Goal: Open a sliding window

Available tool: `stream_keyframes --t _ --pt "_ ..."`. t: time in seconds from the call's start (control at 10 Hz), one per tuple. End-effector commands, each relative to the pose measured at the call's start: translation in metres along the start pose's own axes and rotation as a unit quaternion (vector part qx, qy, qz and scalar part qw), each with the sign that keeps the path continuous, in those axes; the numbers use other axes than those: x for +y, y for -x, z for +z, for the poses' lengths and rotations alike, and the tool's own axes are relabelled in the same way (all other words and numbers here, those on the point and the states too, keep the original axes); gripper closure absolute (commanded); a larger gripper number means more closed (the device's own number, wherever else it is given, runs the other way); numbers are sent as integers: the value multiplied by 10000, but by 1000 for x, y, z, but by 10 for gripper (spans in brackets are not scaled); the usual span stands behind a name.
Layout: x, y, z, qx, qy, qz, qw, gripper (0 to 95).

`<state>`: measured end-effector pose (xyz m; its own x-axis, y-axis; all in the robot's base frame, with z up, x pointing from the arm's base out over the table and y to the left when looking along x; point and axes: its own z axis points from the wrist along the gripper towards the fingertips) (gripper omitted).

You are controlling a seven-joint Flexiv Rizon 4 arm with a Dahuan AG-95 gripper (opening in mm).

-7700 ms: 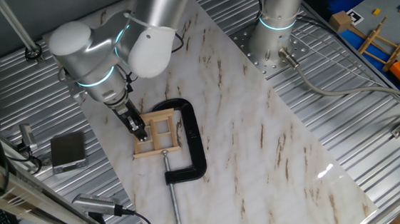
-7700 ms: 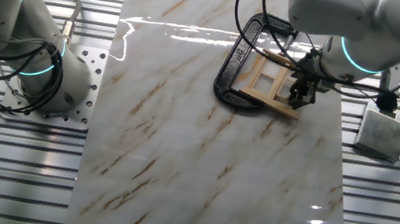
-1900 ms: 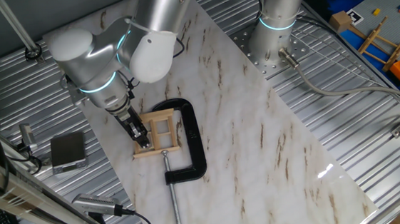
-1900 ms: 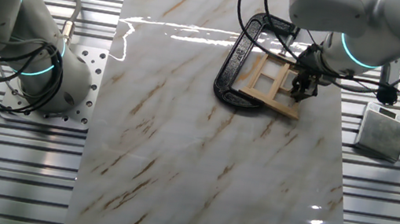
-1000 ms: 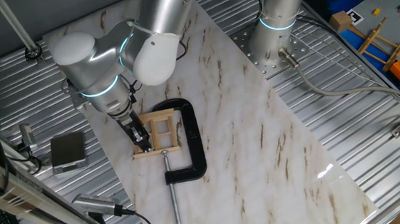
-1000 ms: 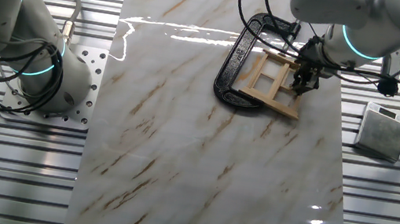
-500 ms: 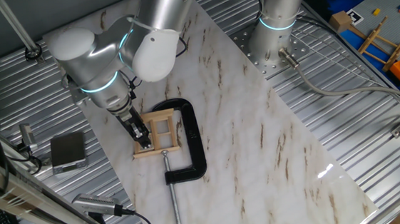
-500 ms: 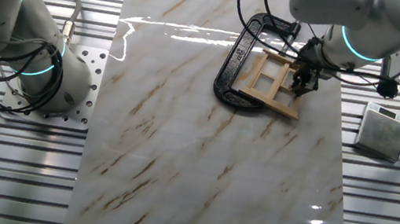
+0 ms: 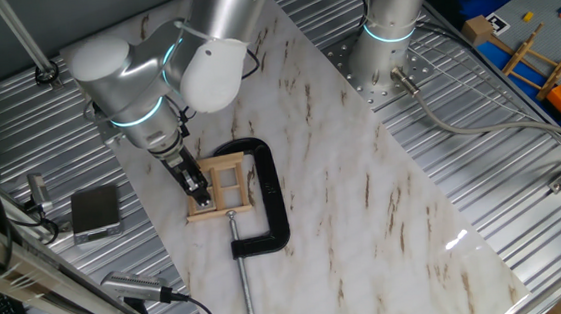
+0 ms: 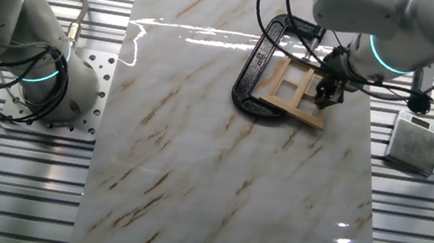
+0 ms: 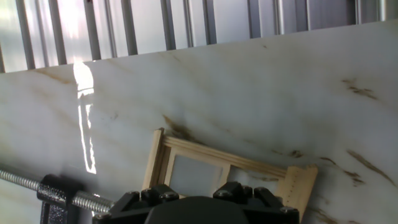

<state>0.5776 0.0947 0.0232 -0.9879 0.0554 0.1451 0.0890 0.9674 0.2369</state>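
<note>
The gripper (image 9: pixel 199 190) is down on the sliding window (image 9: pixel 225 184), its dark fingers (image 10: pixel 325 92) drawn close together at the wooden frame's edge, at about 9 o'clock on the frame in one fixed view and 3 o'clock in the other; whether they pinch a bar or only press against it cannot be told; in the hand view the black gripper body (image 11: pixel 196 208) fills the bottom edge and hides the fingertips, with the window's (image 11: pixel 217 168) pale frame and panes just above it; the window lies flat on the marbled board (image 9: pixel 362 171), inside the jaws of the black C-clamp (image 9: pixel 269 203), whose screw (image 9: pixel 248 290) runs toward 6 o'clock; a small grey box (image 9: pixel 95 212) sits off the board at 9 o'clock, on the ribbed metal table (image 9: pixel 524 188).
</note>
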Motion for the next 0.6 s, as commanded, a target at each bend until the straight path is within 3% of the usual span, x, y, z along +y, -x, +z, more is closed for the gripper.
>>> stream_keyframes --t 0.1,0.6 --pt "-1 -1 1 -3 -3 -1 10000 380" --pt "1 0 3 -4 60 -25 10000 380"
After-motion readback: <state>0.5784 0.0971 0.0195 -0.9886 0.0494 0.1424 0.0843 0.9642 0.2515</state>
